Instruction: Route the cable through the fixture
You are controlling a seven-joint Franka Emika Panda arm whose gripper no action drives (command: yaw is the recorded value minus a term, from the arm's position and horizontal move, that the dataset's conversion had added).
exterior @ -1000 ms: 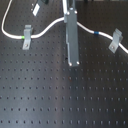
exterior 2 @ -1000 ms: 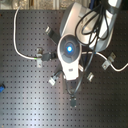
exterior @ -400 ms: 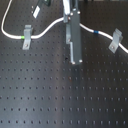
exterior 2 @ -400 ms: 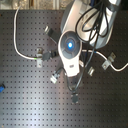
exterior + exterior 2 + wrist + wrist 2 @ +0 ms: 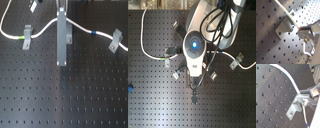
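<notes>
The white cable (image 5: 45, 28) runs across the back of the board in the first exterior view. Its green band (image 5: 21, 36) sits by the left clip fixture (image 5: 26, 39), its blue band (image 5: 93, 33) short of the right clip fixture (image 5: 116, 41). It humps up where it meets my grey upright gripper (image 5: 62, 60). In both wrist views the cable (image 5: 287, 13) (image 5: 288, 78) passes through my fingers (image 5: 307, 28) (image 5: 304, 96), which look shut on it. A grey clip (image 5: 284, 27) (image 5: 293, 110) lies right beside them, and the cable crosses its upper edge in the first wrist view.
A third clip (image 5: 34, 6) stands beside my gripper. In the second exterior view the arm head (image 5: 194, 46) with its black hoses covers the middle; small clips (image 5: 165, 61) (image 5: 235, 60) flank it, and a blue object (image 5: 129, 90) lies at the left edge.
My gripper has shifted toward the first exterior view's left, and the cable's hump has moved with it. The clips have stayed where they were.
</notes>
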